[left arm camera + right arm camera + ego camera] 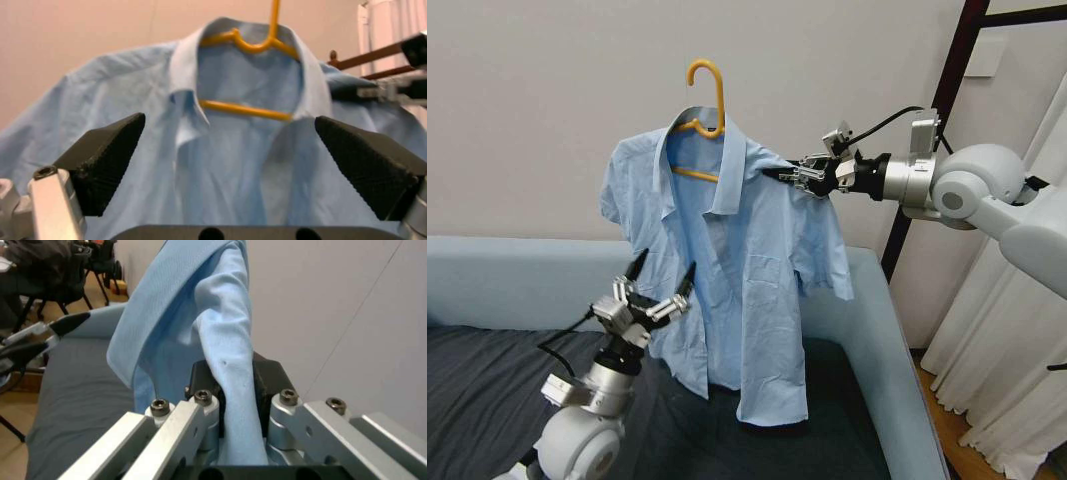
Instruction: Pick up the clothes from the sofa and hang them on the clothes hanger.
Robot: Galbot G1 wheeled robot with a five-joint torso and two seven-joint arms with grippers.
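A pale blue sofa (517, 270) with a dark grey seat cushion (487, 390) stands against a plain off-white wall (527, 100). On the right are a dark slanting post (932, 130), white pleated curtains (997, 370) and a strip of wooden floor (952, 430). Above the sofa hangs a light blue short-sleeved shirt (747, 270) of thin, creased cloth. It is draped on a smooth yellow hanger (707, 100) whose curved hook stands up out of the open collar. The right gripper (802, 178), bare metal with black pads, reaches in from the right at shoulder height and pinches the shirt's shoulder. The left gripper (659, 285) points upward just beside the shirt's lower front edge, and its black wedge-shaped fingers (107, 155) are spread wide with nothing between them. The left wrist view looks up into the collar, where the hanger's lower bar crosses inside the neck opening. The right wrist view shows up close a bunched fold of the cloth squeezed between the two pads (267, 380), with the rest of the shirt trailing away over the sofa.
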